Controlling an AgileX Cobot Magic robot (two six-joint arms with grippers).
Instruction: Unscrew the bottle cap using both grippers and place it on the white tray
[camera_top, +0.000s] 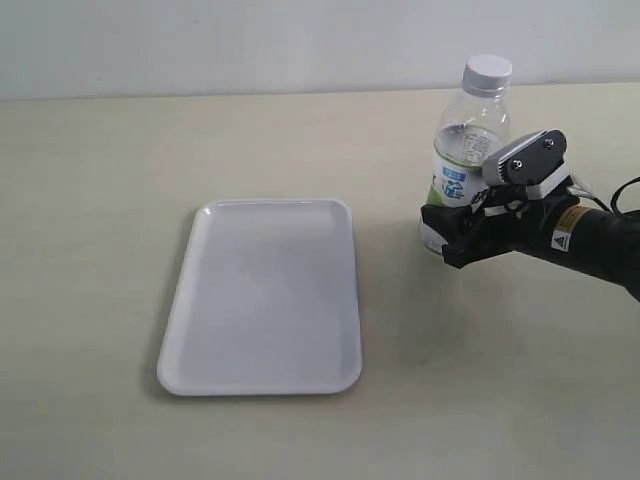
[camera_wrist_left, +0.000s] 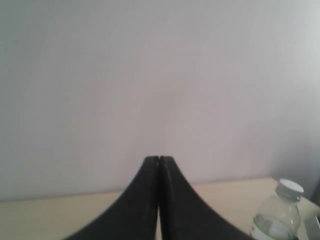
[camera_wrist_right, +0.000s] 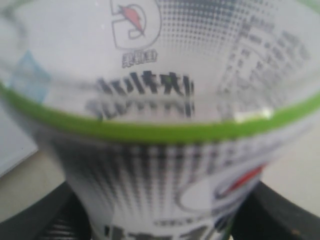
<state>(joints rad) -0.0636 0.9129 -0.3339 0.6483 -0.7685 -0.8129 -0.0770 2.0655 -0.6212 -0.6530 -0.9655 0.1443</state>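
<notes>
Two sets of black fingers share this job. The right fingers (camera_top: 450, 250) are clamped on the low part of the bottle (camera_top: 468, 140), one on each side. The bottle stands upright on the tabletop (camera_top: 100, 200). The bottle cap (camera_top: 487, 70) sits on the neck, high above those fingers. The white tray (camera_top: 260, 300) lies flat on the far side of the bottle from them, well apart, with nothing on it.

The left fingers (camera_wrist_left: 145, 200) are pressed together and hold nothing. They hang up in the air, and the bottle is lower than them and off to one side.

What could go wrong? The left fingers must open before they can fit around the cap. If they come down shut, or a bit off, they could bump the top and tip the bottle. The right fingers hold it low, so a push up high may lean it. The bottle looks thin, so it might squash or spin in the grip when the cap is turned. The small cap could also slip out and roll away.
</notes>
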